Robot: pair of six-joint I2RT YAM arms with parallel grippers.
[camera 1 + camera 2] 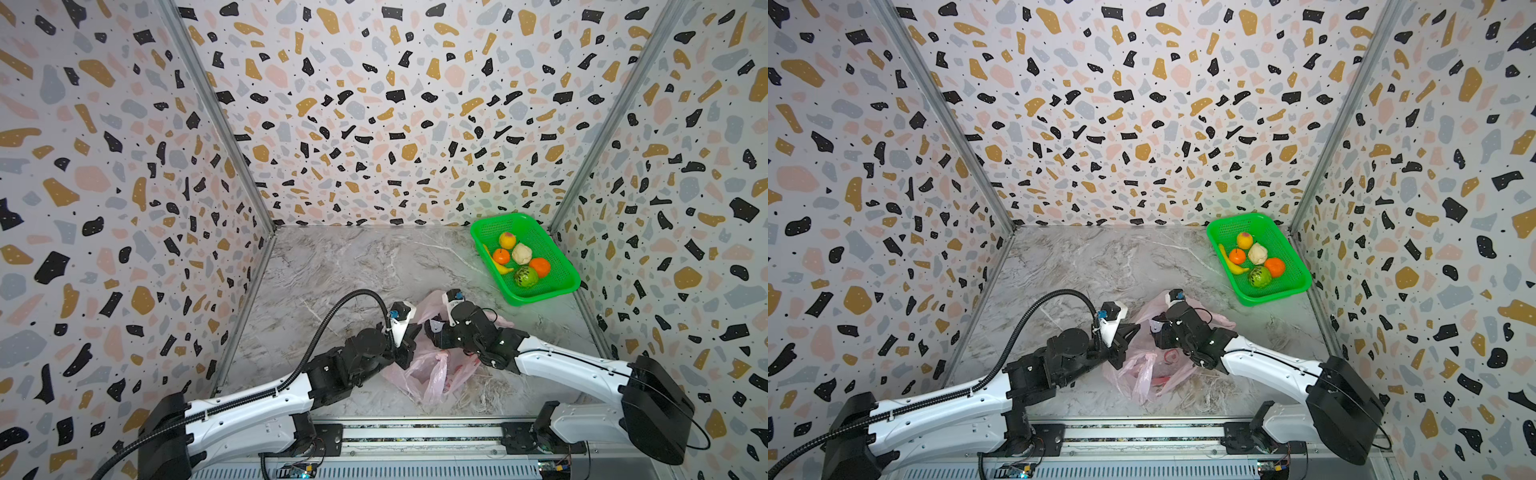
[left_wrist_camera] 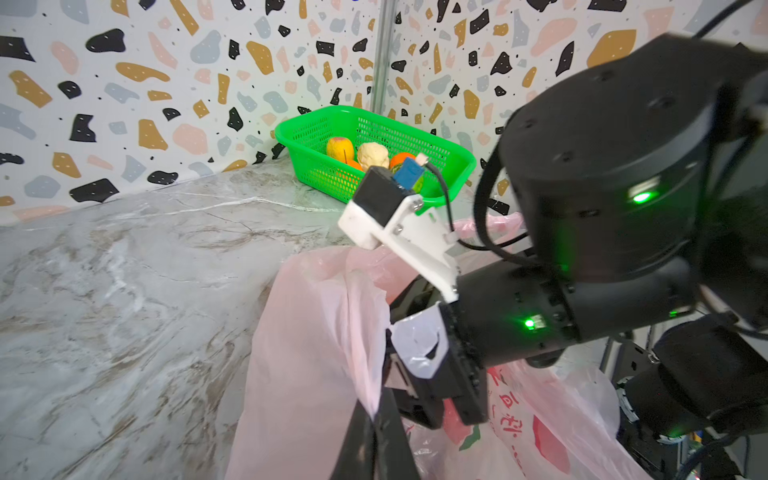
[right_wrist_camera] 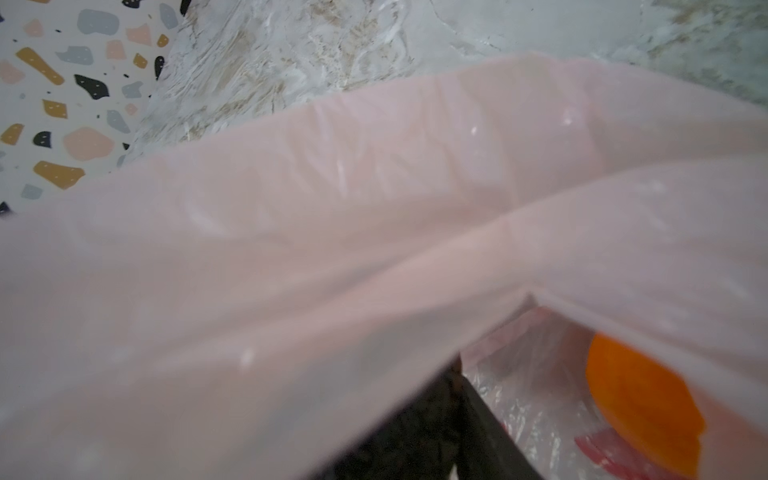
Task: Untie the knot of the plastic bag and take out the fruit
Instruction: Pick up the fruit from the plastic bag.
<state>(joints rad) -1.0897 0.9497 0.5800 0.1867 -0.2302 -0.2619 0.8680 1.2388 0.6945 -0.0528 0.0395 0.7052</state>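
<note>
In both top views the two arms reach in from the near rail and meet over the plastic bag (image 1: 432, 374) (image 1: 1142, 374), which lies crumpled on the marble table (image 1: 353, 266), its long axis running from the near edge away toward the back wall. The left gripper (image 1: 405, 359) angles down onto the bag's near-left part, jaws pressed together on a fold of pink film. The right gripper (image 1: 432, 332) points left and down into the bag's middle; how its jaws stand I cannot tell from here. Six fruit sit in the green basket (image 1: 552, 286) at the far right corner, well apart from the bag.

From the left wrist, the left gripper (image 2: 376, 419) pinches the bag's pink rim, holding it up like a curtain. The right arm's wrist dips into the opening just beside it. Red printed characters show on the bag's side (image 2: 509, 419), too distorted to read.

From the right wrist, pink film fills the view, and an orange fruit (image 3: 640, 403) lies inside the bag. A dark finger of the gripper shows at the bottom edge.
</note>
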